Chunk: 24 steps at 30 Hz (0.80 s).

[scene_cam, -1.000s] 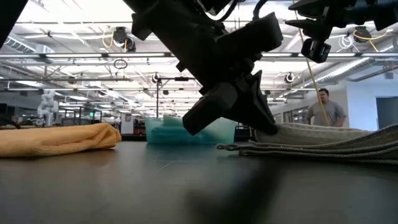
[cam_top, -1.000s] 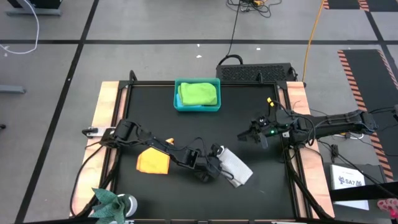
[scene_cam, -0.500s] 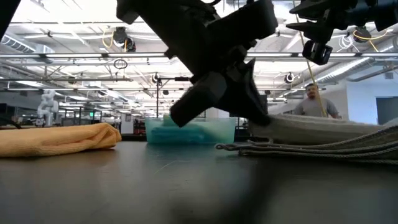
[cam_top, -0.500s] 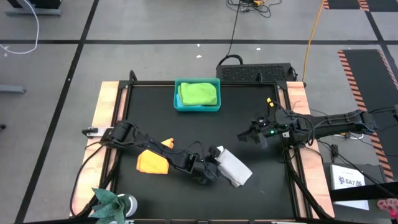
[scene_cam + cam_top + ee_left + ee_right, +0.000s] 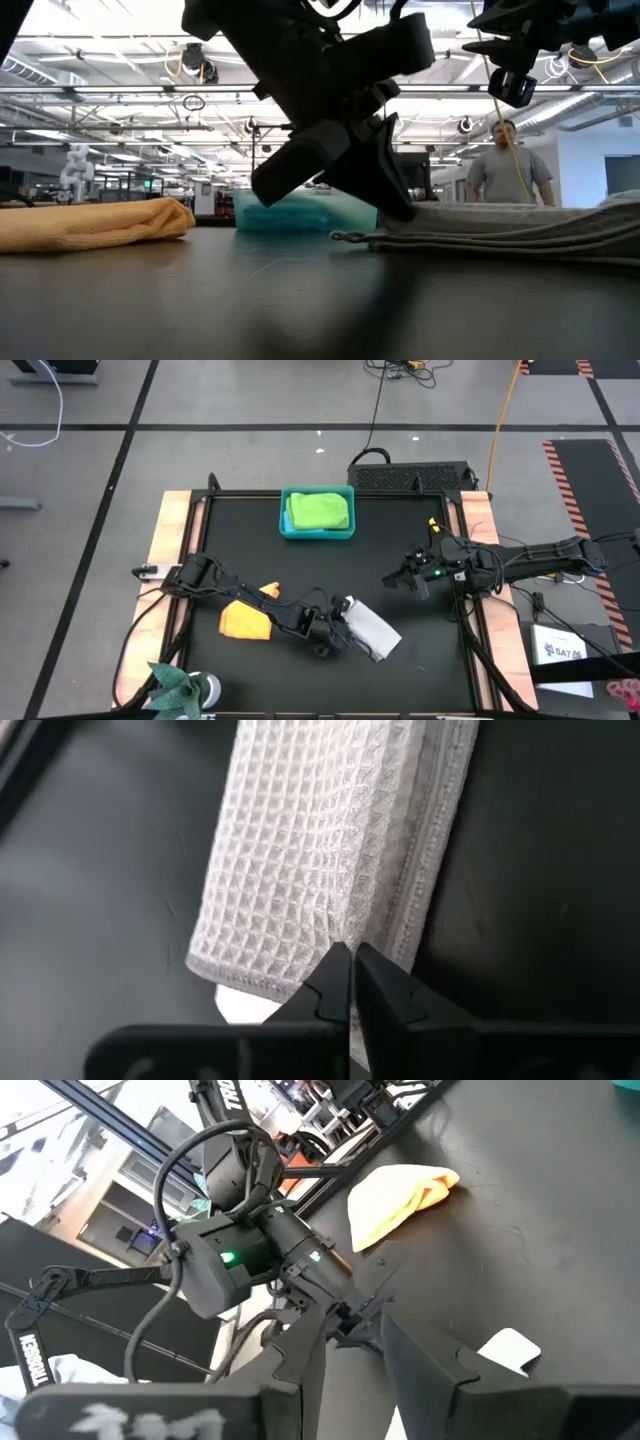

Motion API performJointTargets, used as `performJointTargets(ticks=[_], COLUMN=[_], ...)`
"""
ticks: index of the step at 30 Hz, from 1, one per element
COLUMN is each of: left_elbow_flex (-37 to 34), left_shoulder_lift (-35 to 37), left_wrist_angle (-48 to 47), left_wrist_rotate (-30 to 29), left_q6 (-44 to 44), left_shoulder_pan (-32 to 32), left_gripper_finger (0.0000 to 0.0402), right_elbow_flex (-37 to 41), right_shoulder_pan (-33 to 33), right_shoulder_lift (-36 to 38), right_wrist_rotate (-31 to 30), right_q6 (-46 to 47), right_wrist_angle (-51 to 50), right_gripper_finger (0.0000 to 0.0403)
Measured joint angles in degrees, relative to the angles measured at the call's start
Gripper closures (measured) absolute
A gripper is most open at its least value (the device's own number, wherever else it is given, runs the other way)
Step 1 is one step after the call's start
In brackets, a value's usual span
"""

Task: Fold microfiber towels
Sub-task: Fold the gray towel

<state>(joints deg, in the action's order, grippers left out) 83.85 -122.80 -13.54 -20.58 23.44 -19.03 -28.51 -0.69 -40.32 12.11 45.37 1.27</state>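
The grey towel (image 5: 372, 630) lay folded at lower centre of the surface (image 5: 400, 530), long axis slanting down-right. The left claw (image 5: 345, 628) was clamped on its upper-left end, seemingly an edge layer. The right claw (image 5: 420, 582) hovered half-apart, upper right, farther off.

The light grey towel (image 5: 300, 850) is waffle-weave cloth, a grid of small pits, with a flat stitched hem along its edges. The orange-yellow towel (image 5: 90, 222) looks soft and fuzzy, matt. At twelve o'clock the teal bin (image 5: 317, 531) is smooth plastic holding plush lime green cloth (image 5: 319, 510). The surface (image 5: 250, 560) is black and matt, with a faint sheen, edged in pale bare wood (image 5: 168, 530).
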Motion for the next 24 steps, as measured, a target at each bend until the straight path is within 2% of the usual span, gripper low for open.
performJointTargets(ticks=[6,16,20,24], left_elbow_flex=[0.0,0.0,0.0,0.0], left_shoulder_lift=[0.0,0.0,0.0,-0.01], left_wrist_angle=[-0.44,-0.11,-0.03,0.11], left_wrist_rotate=[-0.04,0.74,0.76,0.79], left_q6=[-3.24,-6.27,-8.56,-10.9], left_shoulder_pan=[-0.02,0.74,0.74,0.74], left_gripper_finger=[0.0385,0.0279,0.0253,0.0242], right_elbow_flex=[0.0,0.0,0.0,-0.02], right_shoulder_pan=[0.0,0.0,-0.02,-0.69], right_shoulder_lift=[0.0,0.0,0.02,-0.79], right_wrist_rotate=[0.07,0.18,1.67,1.65], right_q6=[-0.34,-1.1,-1.52,-1.73], right_wrist_angle=[0.09,0.14,-0.29,-6.8], right_gripper_finger=[0.0312,0.0312,0.0312,0.0314])
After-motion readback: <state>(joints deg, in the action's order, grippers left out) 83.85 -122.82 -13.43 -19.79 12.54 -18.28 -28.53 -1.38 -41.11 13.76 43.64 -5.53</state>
